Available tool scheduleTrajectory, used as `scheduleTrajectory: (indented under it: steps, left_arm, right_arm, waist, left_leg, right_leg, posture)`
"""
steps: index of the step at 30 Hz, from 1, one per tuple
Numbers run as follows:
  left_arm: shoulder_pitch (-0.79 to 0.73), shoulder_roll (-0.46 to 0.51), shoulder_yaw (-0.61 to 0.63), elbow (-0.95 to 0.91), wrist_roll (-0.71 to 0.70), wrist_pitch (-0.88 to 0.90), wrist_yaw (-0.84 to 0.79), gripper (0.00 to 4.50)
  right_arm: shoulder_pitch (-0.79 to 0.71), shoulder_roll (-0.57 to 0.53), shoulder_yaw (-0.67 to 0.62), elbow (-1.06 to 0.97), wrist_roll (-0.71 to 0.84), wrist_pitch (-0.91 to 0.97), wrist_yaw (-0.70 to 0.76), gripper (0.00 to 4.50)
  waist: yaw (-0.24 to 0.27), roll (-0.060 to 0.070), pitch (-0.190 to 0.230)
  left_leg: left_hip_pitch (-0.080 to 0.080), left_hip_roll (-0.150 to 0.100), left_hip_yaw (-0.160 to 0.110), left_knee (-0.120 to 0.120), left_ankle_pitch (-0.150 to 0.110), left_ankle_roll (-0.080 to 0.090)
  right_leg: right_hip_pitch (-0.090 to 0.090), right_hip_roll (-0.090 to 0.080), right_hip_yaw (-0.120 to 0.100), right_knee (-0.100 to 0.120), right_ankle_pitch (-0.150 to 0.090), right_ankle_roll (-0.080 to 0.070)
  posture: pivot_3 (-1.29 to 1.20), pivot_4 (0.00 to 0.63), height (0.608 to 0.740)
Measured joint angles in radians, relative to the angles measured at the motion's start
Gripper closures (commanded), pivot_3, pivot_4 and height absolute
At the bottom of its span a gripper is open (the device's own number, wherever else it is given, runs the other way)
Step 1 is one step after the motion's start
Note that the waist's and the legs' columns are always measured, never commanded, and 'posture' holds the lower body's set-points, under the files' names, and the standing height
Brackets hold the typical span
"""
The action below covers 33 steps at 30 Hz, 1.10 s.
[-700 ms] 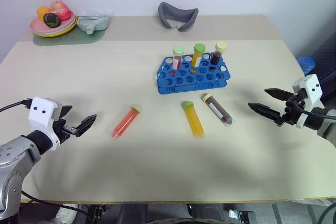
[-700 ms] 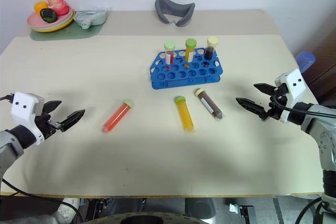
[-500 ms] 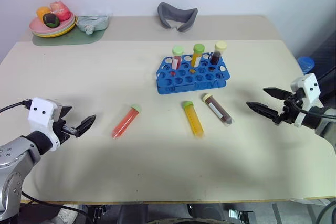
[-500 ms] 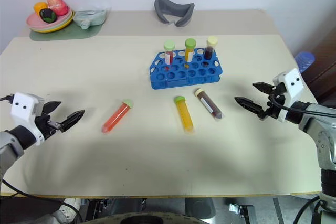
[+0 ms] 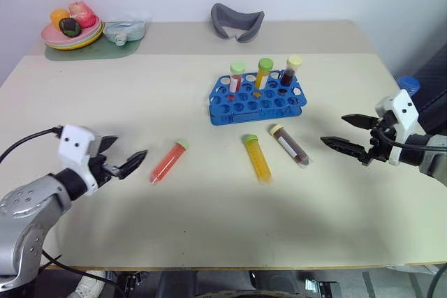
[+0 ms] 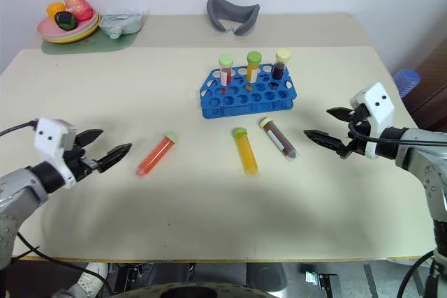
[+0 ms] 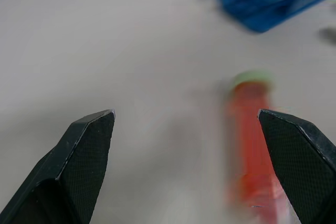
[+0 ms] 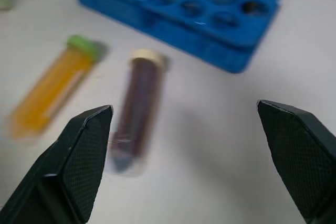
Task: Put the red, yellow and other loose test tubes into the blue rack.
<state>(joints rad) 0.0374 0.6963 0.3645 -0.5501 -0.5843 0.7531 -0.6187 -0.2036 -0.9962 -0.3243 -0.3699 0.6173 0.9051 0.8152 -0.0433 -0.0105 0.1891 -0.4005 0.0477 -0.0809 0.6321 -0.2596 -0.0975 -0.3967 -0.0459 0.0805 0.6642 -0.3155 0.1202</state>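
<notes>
Looking out from your left gripper point(image 5: 126, 162), fingers spread and empty, you meet the red tube point(image 5: 167, 161) just beside it. Your right gripper point(image 5: 347, 135) gapes near the dark tube point(image 5: 289, 145); the yellow tube point(image 5: 256, 158) lies between, blue rack point(image 5: 256, 101) behind.

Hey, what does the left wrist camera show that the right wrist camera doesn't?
Left wrist view alone: the red tube with a green cap, lying on the table ahead of the open left gripper.
Right wrist view alone: the yellow tube and the dark tube, lying ahead of the open right gripper.
Both: the blue rack beyond the loose tubes.
</notes>
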Motion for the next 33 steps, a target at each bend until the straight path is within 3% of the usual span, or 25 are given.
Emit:
scheduleTrajectory:
  steps: [4, 8, 10, 14, 19, 33]
  left_arm:
    - [-0.077, 0.012, -0.134, 0.021, 0.008, -0.038, -0.073, 0.03]
    - [-0.118, 0.013, -0.248, 0.048, 0.031, -0.093, -0.15, 0.03]
    - [-0.131, 0.009, -0.297, 0.055, 0.044, -0.133, -0.182, 0.03]
    - [-0.137, -0.021, -0.398, 0.073, 0.099, -0.216, -0.221, 0.03]
    - [-0.131, -0.057, -0.466, 0.071, 0.138, -0.261, -0.22, 0.03]
    - [-0.095, -0.082, -0.541, 0.037, 0.184, -0.305, -0.206, 0.03]
  right_arm:
    - [-0.116, -0.025, 0.046, -0.1, 0.071, 0.253, -0.098, 0.0]
    - [-0.353, 0.1, 0.12, -0.108, 0.105, 0.6, -0.24, 0.0]
    - [-0.417, 0.148, 0.162, -0.099, 0.122, 0.681, -0.314, 0.0]
    - [-0.518, 0.263, 0.299, 0.023, 0.125, 0.702, -0.516, 0.0]
    - [-0.573, 0.29, 0.422, 0.169, 0.189, 0.703, -0.695, 0.0]
    - [-0.707, 0.31, 0.55, 0.384, 0.394, 0.703, -0.961, 0.0]
  waist:
    - [-0.001, 0.0, 0.0]
    - [-0.003, 0.0, 0.0]
    - [0.001, 0.0, 0.0]
    - [0.0, 0.0, 0.0]
    - [0.001, 0.0, 0.0]
    - [-0.001, 0.0, 0.0]
  left_leg:
    - [0.001, 0.0, 0.0, -0.001, 0.0, 0.0]
    - [0.001, 0.0, 0.0, -0.001, 0.0, 0.0]
    - [0.001, 0.0, 0.0, -0.002, 0.0, 0.0]
    - [-0.003, 0.0, 0.0, 0.0, 0.0, 0.001]
    - [-0.007, 0.0, 0.0, 0.0, 0.0, 0.001]
    - [-0.007, 0.0, 0.0, 0.0, 0.0, 0.001]
  right_leg:
    - [0.001, 0.0, 0.0, 0.0, 0.0, 0.0]
    - [0.0, 0.001, 0.001, 0.0, 0.0, 0.0]
    - [0.0, 0.001, 0.0, -0.001, 0.0, 0.0]
    - [-0.003, 0.0, 0.0, -0.001, 0.0, 0.0]
    - [-0.007, 0.0, 0.0, 0.0, 0.0, 0.0]
    - [-0.008, 0.0, 0.0, 0.001, 0.0, 0.0]
  posture:
    - [0.0, 0.15, 0.74]
    - [0.0, 0.15, 0.74]
    - [0.0, 0.15, 0.74]
    - [0.0, 0.15, 0.74]
    - [0.0, 0.15, 0.74]
    - [0.0, 0.15, 0.74]
